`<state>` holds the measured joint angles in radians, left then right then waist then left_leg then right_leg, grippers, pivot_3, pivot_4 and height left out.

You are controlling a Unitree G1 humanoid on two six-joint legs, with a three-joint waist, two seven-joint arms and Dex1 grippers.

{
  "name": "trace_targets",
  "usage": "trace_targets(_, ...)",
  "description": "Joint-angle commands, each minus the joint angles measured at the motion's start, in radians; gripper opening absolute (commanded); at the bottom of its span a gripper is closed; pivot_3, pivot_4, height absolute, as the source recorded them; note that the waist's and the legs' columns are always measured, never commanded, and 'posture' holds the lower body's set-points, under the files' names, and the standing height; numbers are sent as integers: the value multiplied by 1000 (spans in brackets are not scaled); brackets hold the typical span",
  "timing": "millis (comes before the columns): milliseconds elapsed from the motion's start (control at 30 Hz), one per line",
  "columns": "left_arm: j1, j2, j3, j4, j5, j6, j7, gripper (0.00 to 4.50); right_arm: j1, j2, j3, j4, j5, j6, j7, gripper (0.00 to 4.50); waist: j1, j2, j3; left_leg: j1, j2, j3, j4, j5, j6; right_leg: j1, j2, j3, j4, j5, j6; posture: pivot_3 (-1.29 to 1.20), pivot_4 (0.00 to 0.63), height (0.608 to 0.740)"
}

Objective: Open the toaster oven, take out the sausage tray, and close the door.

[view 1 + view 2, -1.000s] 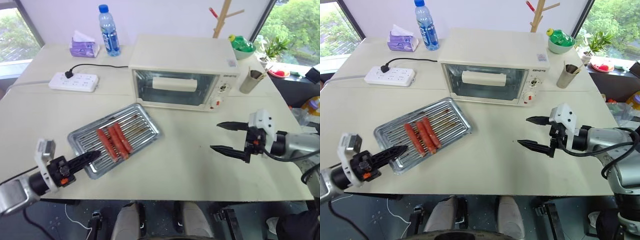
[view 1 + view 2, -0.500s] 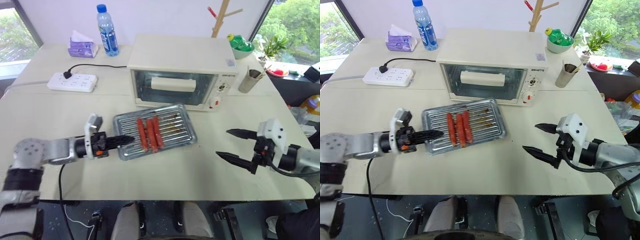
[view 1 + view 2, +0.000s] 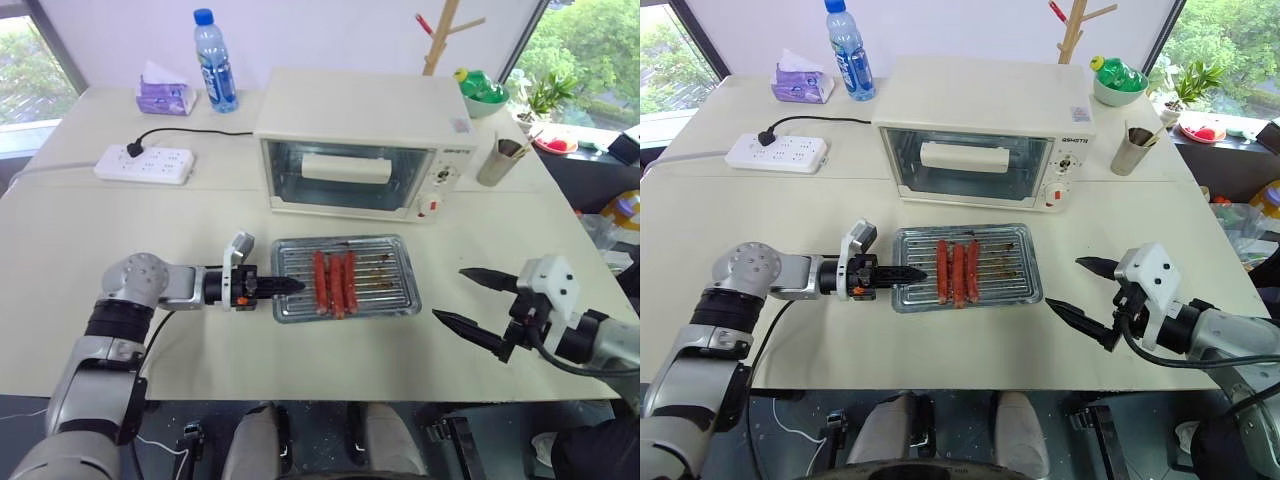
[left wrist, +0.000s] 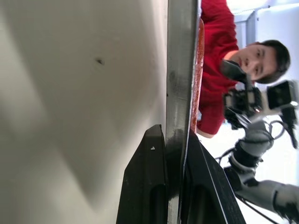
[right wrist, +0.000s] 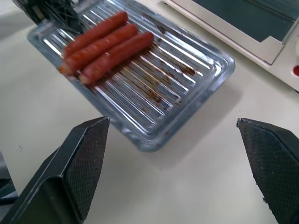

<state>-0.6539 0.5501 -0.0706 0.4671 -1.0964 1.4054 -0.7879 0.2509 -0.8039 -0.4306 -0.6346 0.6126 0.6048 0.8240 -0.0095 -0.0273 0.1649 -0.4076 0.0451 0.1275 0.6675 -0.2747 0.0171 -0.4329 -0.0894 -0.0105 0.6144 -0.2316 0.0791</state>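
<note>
Silvery ribbed sausage tray (image 3: 385,285), reddish-brown sausages (image 3: 335,284); cream-white toaster oven (image 3: 362,120); black fingers (image 5: 84,154).

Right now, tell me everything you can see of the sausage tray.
The sausage tray is a shallow, rectangular, silvery metal pan with a ribbed base and brown grease stains. Three reddish-brown sausages lie side by side toward its left half. It sits flat on the table, just in front of the toaster oven, whose door is shut. The left gripper is clamped on the rim of its left edge.
</note>
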Motion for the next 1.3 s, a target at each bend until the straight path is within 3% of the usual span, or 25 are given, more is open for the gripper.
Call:
trace_targets(33, -10, -23, -1, 14, 74, -17, -42, 143, 5, 7, -27, -43, 14, -12, -15, 4475, 1, 0, 0, 0, 0, 0, 0, 0, 0, 0, 0, 0, 0, 0, 0, 0, 150, 736)
trace_targets(67, -10, -27, 0, 15, 90, -17, -51, 143, 5, 7, -24, -43, 14, -13, -18, 4475, 2, 1, -1, 0, 0, -1, 0, 0, 0, 1, 0, 0, 0, 0, 1, 0, 150, 736)
trace_targets(167, -10, -33, 6, 20, 134, -21, -76, 1136, 2, 6, -17, -43, 14, -14, -26, 4500, 1, 0, -1, 1, 0, -1, 0, 0, 0, 2, 0, 0, 0, 0, 1, 0, 150, 736)
trace_targets(400, -18, 6, 40, 41, 211, -28, -123, 4473, -20, -2, -1, -27, 10, -17, -30, 4500, 0, 0, -1, 1, 1, -2, 0, 0, 0, 2, 1, 0, 0, 0, 1, 0, 150, 736)
trace_targets(600, 13, 140, 62, 1, 258, -63, -175, 4473, -58, -11, 27, 8, -5, -30, -16, 4500, -12, 0, -1, 3, 1, -10, 0, 0, 0, 3, 5, 0, 0, 1, 1, 0, 150, 736)
trace_targets(700, 84, 247, 37, -105, 317, -176, -240, 4473, -83, -19, 42, 30, -14, -38, -1, 4500, -13, 0, -1, 3, 3, -12, -1, 0, 0, 2, 9, 0, 1, 0, 1, 0, 150, 736)
trace_targets(833, 244, 432, -8, -235, 543, -622, -373, 4473, -122, -51, 55, 82, -21, -48, 50, 4500, -10, 1, -1, 3, 5, -16, -2, 1, -1, 0, 9, -1, 2, 0, 0, 0, 150, 736)
trace_targets(1000, 279, 593, 116, -355, 555, -816, -543, 4473, -225, -125, 67, 180, 15, -39, 160, 4500, -1, 2, 0, -2, 5, -16, -2, 3, -6, -6, 5, -1, 2, 2, -3, 0, 150, 736)
trace_targets(1167, 261, 674, 211, -456, 499, -792, -624, 4473, -343, -189, 104, 279, 29, -24, 258, 4500, 1, 3, 1, -5, -1, -15, -2, 1, -4, -9, -4, -4, -2, 2, -3, 0, 150, 736)
trace_targets(1300, 263, 737, 254, -506, 496, -806, -690, 4473, -432, -253, 133, 354, 46, -9, 373, 4500, -2, 4, 2, -12, -3, -14, -1, 1, -2, -10, -1, -4, -2, 2, -2, 0, 150, 736)
